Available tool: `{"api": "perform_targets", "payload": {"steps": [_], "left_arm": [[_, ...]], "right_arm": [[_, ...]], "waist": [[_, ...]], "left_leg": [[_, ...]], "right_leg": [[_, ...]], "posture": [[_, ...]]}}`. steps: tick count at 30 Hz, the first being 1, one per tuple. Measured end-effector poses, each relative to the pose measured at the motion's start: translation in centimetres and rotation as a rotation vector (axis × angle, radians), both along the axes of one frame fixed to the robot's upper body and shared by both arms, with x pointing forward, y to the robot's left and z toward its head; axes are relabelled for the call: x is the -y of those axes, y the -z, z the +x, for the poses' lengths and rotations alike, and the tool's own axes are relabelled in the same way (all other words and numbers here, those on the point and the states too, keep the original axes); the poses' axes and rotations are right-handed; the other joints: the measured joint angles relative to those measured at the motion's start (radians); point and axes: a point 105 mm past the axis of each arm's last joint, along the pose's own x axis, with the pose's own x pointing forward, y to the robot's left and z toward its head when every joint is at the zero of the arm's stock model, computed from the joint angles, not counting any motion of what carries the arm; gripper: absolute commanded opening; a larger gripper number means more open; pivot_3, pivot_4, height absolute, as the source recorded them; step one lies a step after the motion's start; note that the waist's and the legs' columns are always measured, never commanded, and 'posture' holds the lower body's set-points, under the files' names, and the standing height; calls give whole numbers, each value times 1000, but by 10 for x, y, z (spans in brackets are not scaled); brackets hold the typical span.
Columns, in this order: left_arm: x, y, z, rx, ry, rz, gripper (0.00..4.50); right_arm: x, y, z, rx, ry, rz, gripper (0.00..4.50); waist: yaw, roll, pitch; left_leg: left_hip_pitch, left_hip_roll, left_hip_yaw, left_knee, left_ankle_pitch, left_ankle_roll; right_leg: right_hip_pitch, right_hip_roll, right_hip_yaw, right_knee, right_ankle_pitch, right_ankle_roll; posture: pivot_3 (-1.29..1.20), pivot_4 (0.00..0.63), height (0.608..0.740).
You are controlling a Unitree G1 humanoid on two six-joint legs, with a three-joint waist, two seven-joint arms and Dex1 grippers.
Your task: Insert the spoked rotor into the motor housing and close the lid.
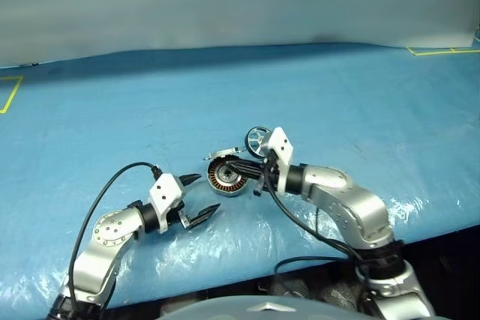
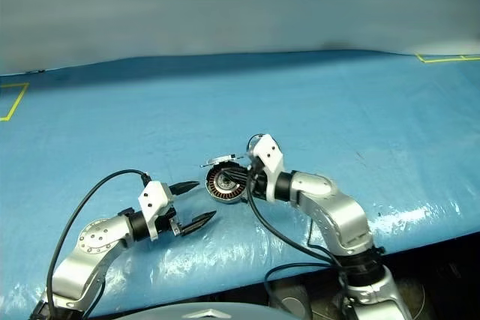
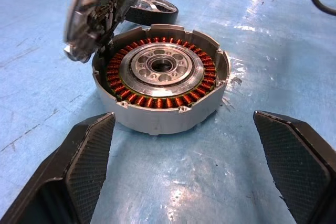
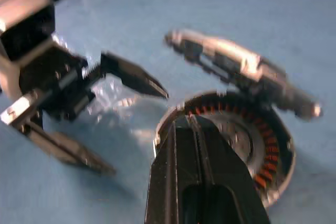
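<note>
On the blue sheet: you have the motor housing point(image 3: 160, 85) lying flat, copper windings up, its well showing no wheel inside.
Lid: the lid point(image 3: 97, 6) stands raised on its hinge at the housing's far-left edge as the left wrist view shows it, tilted over the well but not shut.
Rotor: the spoked rotor point(image 1: 257, 140) sits on the sheet just behind the housing, on the far side from you, near the right arm's wrist. It seems to lie flat, though the head views are too small to be sure.
Left pincer: the left gripper point(image 1: 196, 198) hovers spread wide, pointing at the housing from the near-left side, a little short of its rim and touching nothing.
Right pincer: the right gripper point(image 4: 195, 129) is pressed together with nothing between its fingers, its tip over the middle of the housing.
Key relation: the rotor lies beyond the housing, so you reach it past the raised lid. Your right arm is clearly the nearer one.
Judgement: the insert step is not yet done. You would need to spread the right pincer before it can pick up the wheel.
Risk: a reach across could knock the lid down early.
</note>
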Motion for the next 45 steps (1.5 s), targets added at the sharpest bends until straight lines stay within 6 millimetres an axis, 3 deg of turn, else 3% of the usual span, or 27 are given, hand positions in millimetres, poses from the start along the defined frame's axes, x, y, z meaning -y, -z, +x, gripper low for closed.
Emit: {"api": "perform_targets", "payload": {"steps": [3,7,9,11,17,21,26,34,45], "left_arm": [[0,-7,0,10,4,-21,4500],[5,-14,-1,22,18,-58,4500],[6,-17,1,30,23,-64,4500],[9,-20,3,45,33,-66,4500],[11,-21,7,54,46,-61,4500],[11,-20,6,54,44,-52,4500],[9,-17,6,48,26,-40,4500],[8,-10,3,31,8,-29,4500],[8,-7,0,33,7,-14,4500]], "right_arm": [[28,2,8,15,101,-63,20],[58,-12,36,128,262,-133,190],[63,-18,45,165,285,-153,604],[65,-22,53,183,281,-161,1311],[60,-12,66,195,198,-282,3196],[56,-11,80,253,126,-404,3196],[44,-24,90,356,21,-482,3196],[38,-8,97,387,-146,-636,3196],[27,-7,110,439,-185,-684,3196]], "waist": [[-3,0,1],[-2,0,1],[-2,0,1],[-1,0,1],[-2,0,1],[-2,0,1],[-1,0,1],[-2,0,1],[-1,1,1]], "left_leg": [[0,-1,2,1,0,0],[0,-3,2,3,0,0],[0,-4,1,3,0,0],[0,-4,1,3,0,0],[0,-5,4,3,-1,1],[0,-5,4,3,-1,2],[0,-4,4,3,0,1],[0,-4,5,4,1,-1],[0,-4,6,5,1,-1]], "right_leg": [[0,0,2,0,0,0],[0,1,3,0,1,1],[1,2,2,0,1,1],[1,2,2,0,1,1],[1,1,4,-1,5,7],[1,1,4,-1,5,7],[1,1,4,-1,5,7],[1,1,5,-2,6,8],[1,1,5,-1,6,9]], "posture": [[0,150,740],[0,150,740],[0,150,740],[0,150,740],[0,150,740],[0,150,740],[0,150,740],[0,150,740],[0,150,740]]}}
